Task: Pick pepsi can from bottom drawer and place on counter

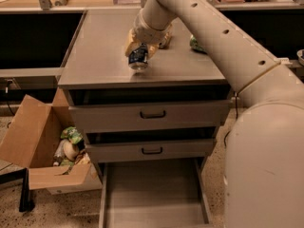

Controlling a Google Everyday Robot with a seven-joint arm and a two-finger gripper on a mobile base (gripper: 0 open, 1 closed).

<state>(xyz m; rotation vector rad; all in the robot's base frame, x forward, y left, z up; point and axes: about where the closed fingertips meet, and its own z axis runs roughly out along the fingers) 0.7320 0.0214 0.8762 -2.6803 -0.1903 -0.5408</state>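
The pepsi can (138, 57), dark blue with a silver end, is tilted in my gripper (137, 49) just over the grey counter (99, 46), near its front middle. The yellowish fingers (130, 45) are closed around the can's upper part. My large white arm reaches in from the right and covers much of the view. The bottom drawer (152, 194) is pulled open below, and its flat grey floor is bare.
A green patterned can (197, 43) lies on the counter to the right, partly behind my arm. Another small object (166, 41) sits just behind the gripper. Two shut drawers with black handles (152, 114) are below the counter. An open cardboard box (45, 146) with packets stands on the floor left.
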